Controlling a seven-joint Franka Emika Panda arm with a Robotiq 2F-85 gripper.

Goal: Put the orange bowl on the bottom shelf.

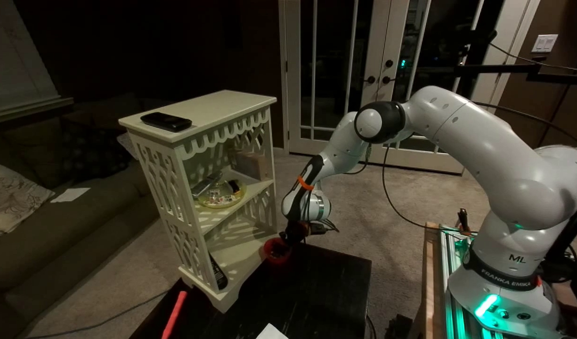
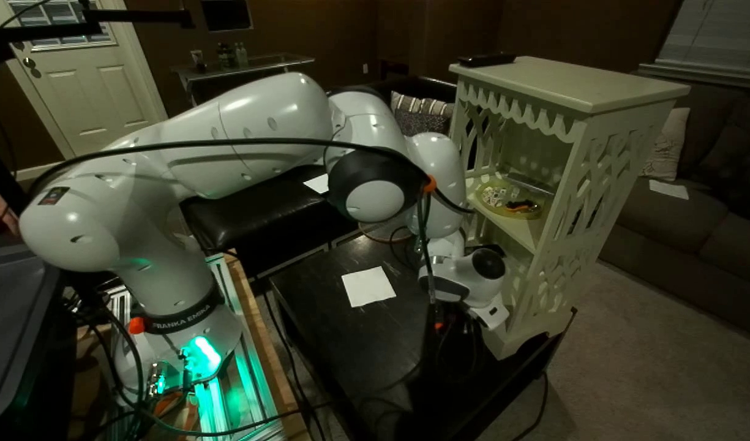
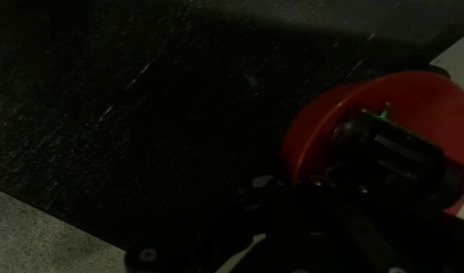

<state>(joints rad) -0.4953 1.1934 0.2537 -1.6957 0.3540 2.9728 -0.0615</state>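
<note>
The orange bowl [image 1: 269, 248] looks red and sits at the front right edge of the bottom shelf [image 1: 239, 254], over the dark table. In the wrist view the bowl [image 3: 432, 96] is tilted and has a dark object inside. My gripper [image 3: 292, 185] is shut on the bowl's near rim, one finger on each side; the fingers are very dark. The gripper [image 1: 285, 237] also shows at the bowl's right side in an exterior view. In an exterior view the arm hides the bowl and most of the bottom shelf.
A dark remote [image 1: 217, 273] leans inside the stand's left side on the bottom shelf. The middle shelf holds a yellow dish [image 1: 222, 200]. A flat dark object [image 1: 166, 121] lies on top. A red stick [image 1: 174, 313] and white paper [image 2: 368, 286] lie on the black table [image 1: 316, 287].
</note>
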